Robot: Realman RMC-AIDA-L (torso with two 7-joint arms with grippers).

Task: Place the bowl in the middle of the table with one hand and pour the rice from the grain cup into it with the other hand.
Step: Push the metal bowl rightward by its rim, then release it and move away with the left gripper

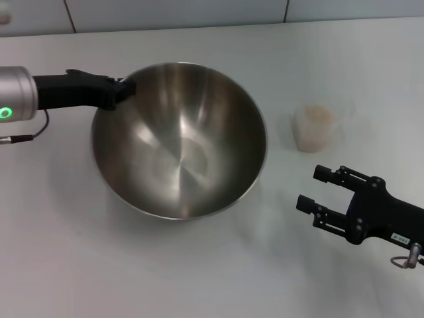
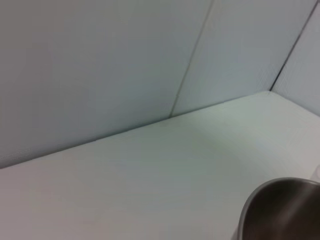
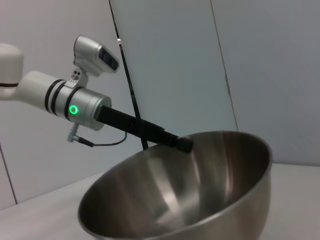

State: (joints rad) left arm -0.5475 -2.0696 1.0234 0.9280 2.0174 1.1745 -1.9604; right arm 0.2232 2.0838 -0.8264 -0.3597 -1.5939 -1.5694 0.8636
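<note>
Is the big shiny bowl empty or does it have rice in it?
Empty. The bowl shows only bare steel inside; the rice sits in the grain cup.

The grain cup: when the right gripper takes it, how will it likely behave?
The grain cup looks like thin translucent plastic, so it may flex under a hard squeeze. Small and filled with rice, it could tip and spill if nudged. The open right gripper is not yet touching it.

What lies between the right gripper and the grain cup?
Only bare table between the right gripper and the grain cup, per the head view.
</note>
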